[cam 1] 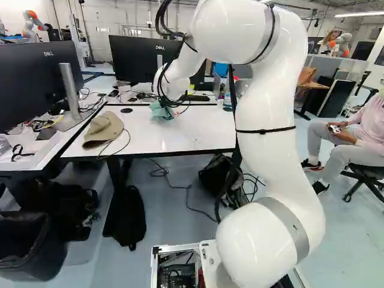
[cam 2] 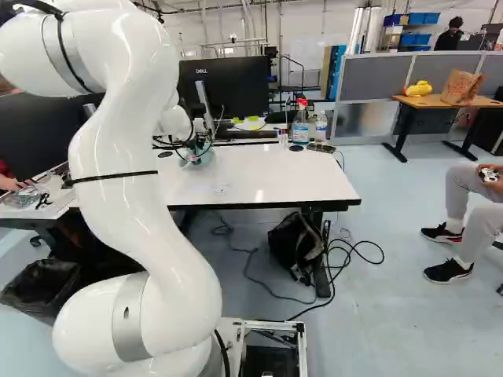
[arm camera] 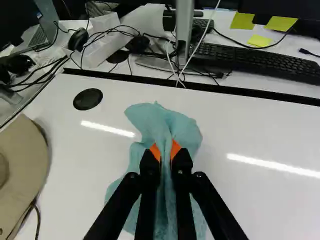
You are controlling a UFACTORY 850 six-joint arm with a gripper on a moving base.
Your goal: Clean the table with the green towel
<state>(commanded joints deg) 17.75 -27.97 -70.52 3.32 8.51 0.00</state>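
Gripping the green towel (arm camera: 162, 117) is the hand (arm camera: 167, 153), its two orange pads pressed on the cloth from both sides. The cloth is bunched at the grip and flares out ahead of and beneath the fingers, apparently so that loose folds can meet the tabletop (cam 2: 267, 182) while the fingertips stay clear of it. The wrist view does not settle how firmly the folds touch the surface.

The hat (cam 1: 103, 130) lies at the left end in the left base view, presumably put aside; the towel is well apart from it. The spray bottle (cam 2: 300, 122) and the clear bottle (cam 2: 321, 126) stand upright near the far edge, likely parked there to leave room for wiping. Sideways strokes would suit the open middle; the hat's brim could be caught if a stroke runs wide.

Count: one towel, one hat, two bottles, two black discs (arm camera: 88, 99) set flat in the surface, presumably cable covers, and three yellow notes (arm camera: 259, 41) beyond the far edge.
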